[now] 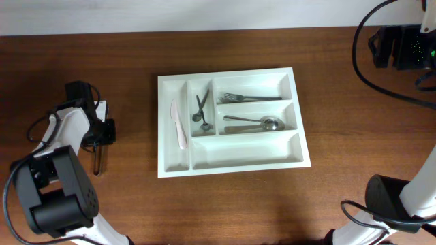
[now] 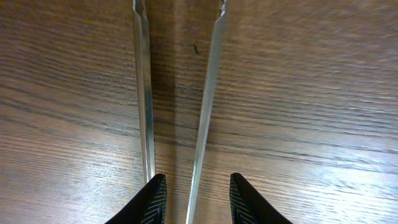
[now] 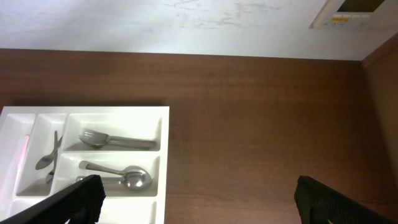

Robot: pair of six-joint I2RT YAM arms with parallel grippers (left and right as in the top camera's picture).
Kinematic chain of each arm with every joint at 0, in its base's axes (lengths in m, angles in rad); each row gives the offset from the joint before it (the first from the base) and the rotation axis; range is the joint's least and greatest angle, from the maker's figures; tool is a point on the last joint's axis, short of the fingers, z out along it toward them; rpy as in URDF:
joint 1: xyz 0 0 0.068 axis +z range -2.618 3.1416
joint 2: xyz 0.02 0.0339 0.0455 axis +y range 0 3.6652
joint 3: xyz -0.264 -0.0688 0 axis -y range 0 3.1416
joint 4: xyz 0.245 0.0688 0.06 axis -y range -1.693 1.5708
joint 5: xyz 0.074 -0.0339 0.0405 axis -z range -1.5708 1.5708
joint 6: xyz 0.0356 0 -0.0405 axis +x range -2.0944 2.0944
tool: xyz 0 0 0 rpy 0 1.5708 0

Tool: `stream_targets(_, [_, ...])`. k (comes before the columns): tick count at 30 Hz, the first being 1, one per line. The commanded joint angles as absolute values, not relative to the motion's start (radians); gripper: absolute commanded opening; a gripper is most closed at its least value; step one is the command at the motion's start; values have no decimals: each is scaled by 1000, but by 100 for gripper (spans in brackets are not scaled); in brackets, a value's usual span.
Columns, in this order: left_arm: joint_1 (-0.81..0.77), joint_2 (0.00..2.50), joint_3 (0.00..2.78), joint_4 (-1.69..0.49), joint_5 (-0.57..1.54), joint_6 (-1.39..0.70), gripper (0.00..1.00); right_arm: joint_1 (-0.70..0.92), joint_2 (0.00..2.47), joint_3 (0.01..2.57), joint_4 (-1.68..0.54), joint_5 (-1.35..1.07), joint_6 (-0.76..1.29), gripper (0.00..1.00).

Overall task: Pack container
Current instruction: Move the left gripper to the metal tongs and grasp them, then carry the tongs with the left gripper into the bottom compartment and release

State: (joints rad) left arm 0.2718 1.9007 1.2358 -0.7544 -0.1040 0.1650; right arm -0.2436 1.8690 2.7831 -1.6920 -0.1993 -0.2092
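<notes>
1 metal strip [image 2: 144, 93] between left gripper [image 2: 198, 190] fingers [image 2: 154, 202]

We can read no text anywhere: the white wall panel [image 3: 349, 14] in the right wrist view bears a small dark display and a yellowish printed strip, both too small and blurred.
</notes>
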Motion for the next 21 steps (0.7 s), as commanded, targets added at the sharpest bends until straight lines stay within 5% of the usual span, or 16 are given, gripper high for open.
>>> stream_targets(1, [283,1946,1228,-744,-93,189,35,-249,1871,2785,-1698,-198,-200,99])
stream_targets(3, [283,1963,1228,-743,-91,195,32,-249,1871,2785,-1698,-198,-200,99])
stream_targets(5, [283,1977,1228,-743,-89,197,12,-249,1871,2785,-1698,-197,-200,99])
stream_targets(7, [283,1979,1228,-743,-89,197,2,-249,1871,2785,-1698,-198,-200,99])
stream_targets(21, [277,1908,1531,-949,-81,150,2,-249,1871,2785,-1698,-197,-200,99])
